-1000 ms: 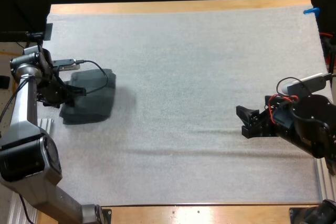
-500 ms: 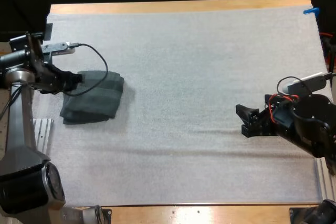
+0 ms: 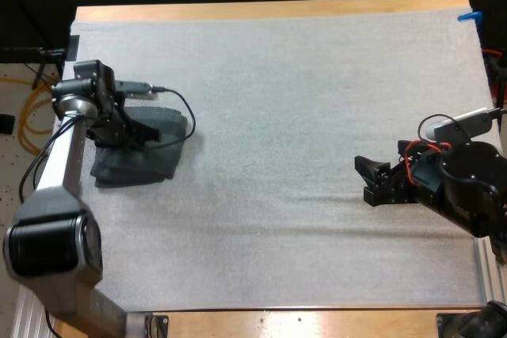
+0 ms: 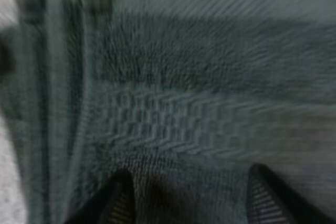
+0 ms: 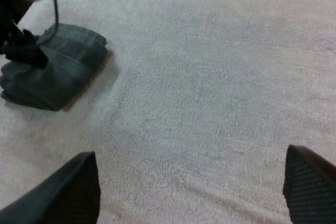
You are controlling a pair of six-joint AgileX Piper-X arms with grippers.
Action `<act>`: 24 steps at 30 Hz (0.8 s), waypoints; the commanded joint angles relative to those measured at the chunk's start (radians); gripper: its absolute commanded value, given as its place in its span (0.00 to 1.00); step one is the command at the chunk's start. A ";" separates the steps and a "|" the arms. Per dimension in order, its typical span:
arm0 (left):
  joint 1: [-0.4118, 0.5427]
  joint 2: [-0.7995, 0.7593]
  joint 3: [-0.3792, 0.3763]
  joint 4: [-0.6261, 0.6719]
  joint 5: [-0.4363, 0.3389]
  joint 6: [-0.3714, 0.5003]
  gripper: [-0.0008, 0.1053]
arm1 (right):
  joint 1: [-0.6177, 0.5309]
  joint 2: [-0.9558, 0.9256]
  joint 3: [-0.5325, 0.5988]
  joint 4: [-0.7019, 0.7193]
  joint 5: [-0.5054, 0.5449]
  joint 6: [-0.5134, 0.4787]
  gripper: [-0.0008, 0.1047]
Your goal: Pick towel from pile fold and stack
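quick status from the remote desk: the towel (image 3: 136,165) is a dark grey-green folded bundle sitting at the 9 o'clock side of the mat (image 3: 301,93) in the high view, close to that edge. its long axis looks to me like it runs roughly 8 to 2 o'clock

left gripper (image 3: 141,134) is right on top of it, over its upper-left part. in the left wrist view the two fingers stand apart with towel weave right up close past them, nothing bunched between them, so i'm calling it spread and holding nothing, though that view is smeared and i can't tell if the tips are touching the cloth or just above it

right gripper (image 3: 371,182) is way over at the 3 o'clock side, well apart from the towel, jaws wide and empty over bare mat. from there the towel lies off toward about 9 o'clock across the whole mat

so the relation that matters: the left arm is the near one by a mile, and the cloth is directly under it. my guess is the next move is its job, and any grab should come across the short side of the bundle, not along it
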 commanded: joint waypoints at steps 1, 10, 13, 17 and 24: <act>-0.001 0.021 0.003 0.012 -0.030 0.005 0.44 | 0.002 -0.002 0.001 -0.010 -0.002 0.001 0.67; -0.001 0.034 -0.018 0.026 -0.036 0.005 0.44 | 0.002 -0.002 0.001 -0.014 -0.005 0.001 0.67; -0.001 -0.007 -0.041 0.027 -0.036 0.005 0.44 | 0.002 -0.002 0.001 -0.016 -0.005 0.001 0.67; -0.001 -0.092 -0.063 0.027 -0.036 0.005 0.44 | 0.002 -0.002 0.001 -0.038 -0.005 0.001 0.67; -0.001 -0.302 -0.066 0.023 -0.035 0.005 0.44 | -0.005 0.006 0.001 -0.124 -0.005 0.001 0.67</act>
